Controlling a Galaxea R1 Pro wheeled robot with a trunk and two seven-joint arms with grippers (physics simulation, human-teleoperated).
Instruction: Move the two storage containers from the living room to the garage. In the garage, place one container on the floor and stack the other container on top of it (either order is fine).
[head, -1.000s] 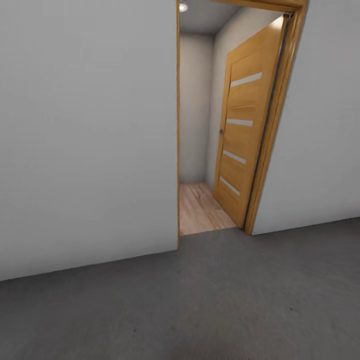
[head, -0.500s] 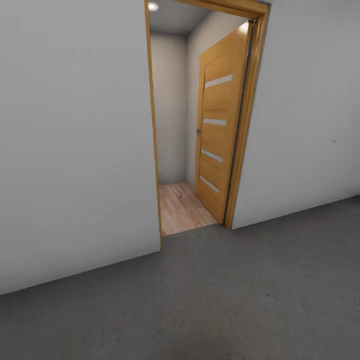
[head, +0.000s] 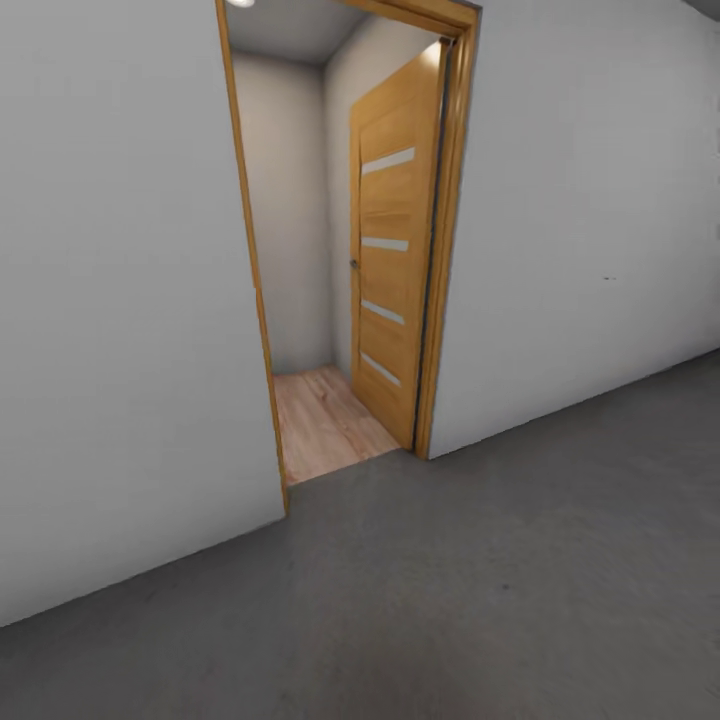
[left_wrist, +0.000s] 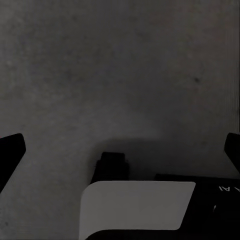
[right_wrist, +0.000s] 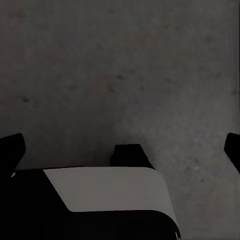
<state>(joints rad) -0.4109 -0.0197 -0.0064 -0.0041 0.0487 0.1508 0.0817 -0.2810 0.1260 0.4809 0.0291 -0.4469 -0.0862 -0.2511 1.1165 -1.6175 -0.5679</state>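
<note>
The view has swung rightward, so the doorway now sits further left. Left to right: white wall (head: 120, 300), open orange-brown door (head: 392, 250), concrete floor (head: 450, 590) of the garage. Left gripper (left_wrist: 120, 150) and right gripper (right_wrist: 120, 150) are spread wide, empty.

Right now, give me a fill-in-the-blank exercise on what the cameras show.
1. The wooden door stands ____.
2. Beyond the doorway, the floor is light ____ planks.
3. The floor on the near side of the doorway is dark grey ____.
4. The fingers of the left gripper are spread wide, with ____ between them.

Missing words: open; wood; concrete; nothing
</note>
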